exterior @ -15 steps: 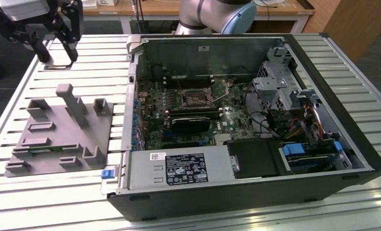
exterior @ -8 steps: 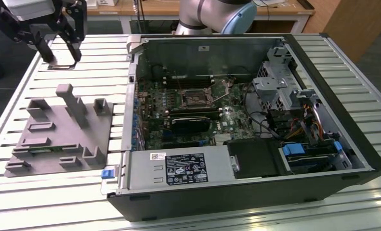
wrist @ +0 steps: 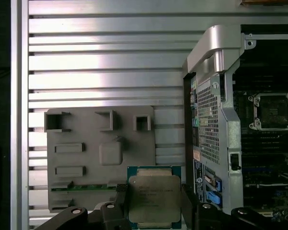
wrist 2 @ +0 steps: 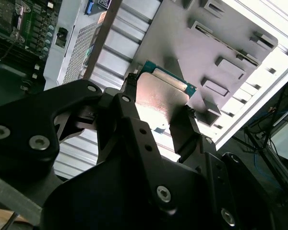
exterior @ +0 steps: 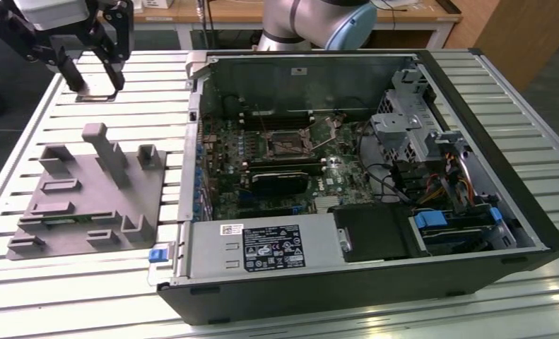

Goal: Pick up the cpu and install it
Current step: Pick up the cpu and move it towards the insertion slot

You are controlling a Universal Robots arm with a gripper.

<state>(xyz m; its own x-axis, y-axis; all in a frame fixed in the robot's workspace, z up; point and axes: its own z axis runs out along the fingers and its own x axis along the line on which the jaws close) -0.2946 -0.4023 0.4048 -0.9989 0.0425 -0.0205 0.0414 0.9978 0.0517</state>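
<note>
Pickup looks done: the black claw (exterior: 97, 85) pinches the small flat square silver-grey cpu (wrist: 153, 199) by two edges, aloft and well apart from the green board's square metal-framed socket (wrist: 273, 111), so installation remains.

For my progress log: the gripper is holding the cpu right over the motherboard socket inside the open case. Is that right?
Not quite. The gripper does hold the cpu, but it is outside the open case, above the slatted table near the grey tray, not over the socket. The exterior view shows this.
</note>
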